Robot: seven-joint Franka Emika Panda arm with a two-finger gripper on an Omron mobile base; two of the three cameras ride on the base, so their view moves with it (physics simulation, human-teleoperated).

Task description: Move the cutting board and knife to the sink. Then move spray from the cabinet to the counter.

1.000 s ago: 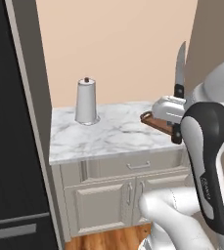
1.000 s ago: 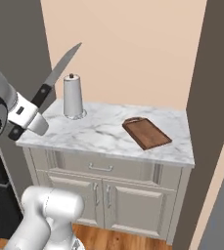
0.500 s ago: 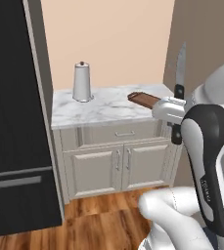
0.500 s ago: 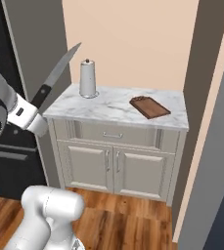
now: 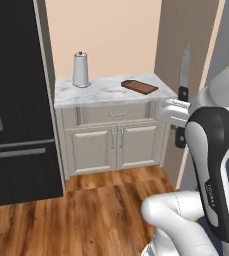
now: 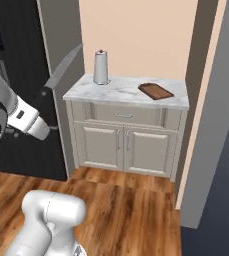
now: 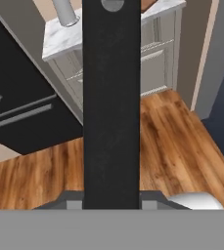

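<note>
Pinching the knife (image 5: 184, 75) by its handle, the jaws hold it blade-up, well apart from the counter (image 5: 103, 85). Board (image 5: 139, 87) lies on counter's right end, apart from towel roll (image 5: 80, 69).

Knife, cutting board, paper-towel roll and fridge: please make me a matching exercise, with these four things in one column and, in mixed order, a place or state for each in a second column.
Things:
1. knife
2. cutting board
3. paper-towel roll
4. fridge

Places or states:
A. stands upright at the left back of the counter
B. held in the gripper, blade pointing up
C. tall and black, left of the counter
D. lies flat on the right part of the counter

Pairs: 1-B, 2-D, 3-A, 4-C
</note>
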